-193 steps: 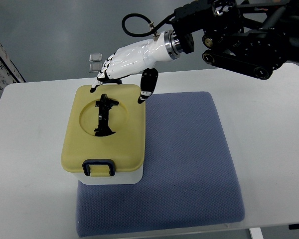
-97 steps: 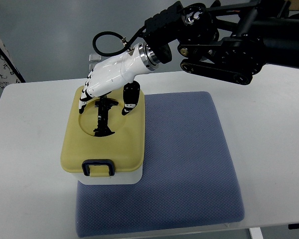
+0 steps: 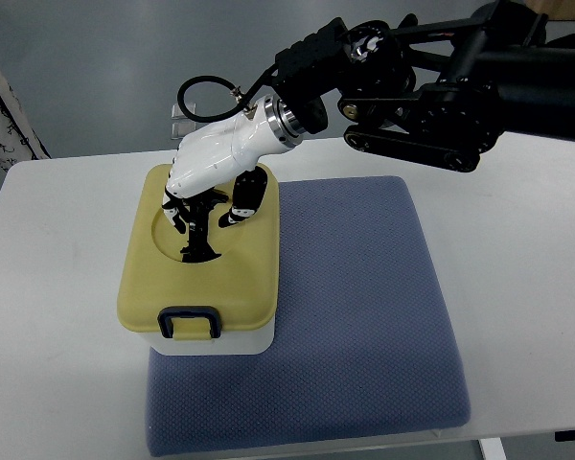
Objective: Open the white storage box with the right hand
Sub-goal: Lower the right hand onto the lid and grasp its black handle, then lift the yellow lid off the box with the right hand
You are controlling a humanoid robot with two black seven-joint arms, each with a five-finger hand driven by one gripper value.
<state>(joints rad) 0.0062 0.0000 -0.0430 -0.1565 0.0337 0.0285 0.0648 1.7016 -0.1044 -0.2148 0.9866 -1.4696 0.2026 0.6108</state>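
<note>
The white storage box [image 3: 211, 337] stands on the left part of a blue mat, closed by a yellow lid [image 3: 244, 278]. A black handle [image 3: 201, 244] lies in the lid's round recess, and a blue latch [image 3: 190, 321] sits at the near edge. My right hand [image 3: 209, 216], white with black fingertips, reaches down from the upper right onto the far end of the handle. Its fingers [image 3: 179, 213] are on the handle's left and the thumb [image 3: 240, 209] on its right, spread and not closed on it. The hand hides the handle's far end.
The blue mat [image 3: 364, 316] covers the middle of the white table [image 3: 57, 287]. The black right arm [image 3: 441, 86] crosses above the table's far edge. Small clear items [image 3: 178, 120] lie beyond the box at the back.
My right hand has moved left and down from the lid's far right corner to over the recess. Its fingers now straddle the handle's far end.
</note>
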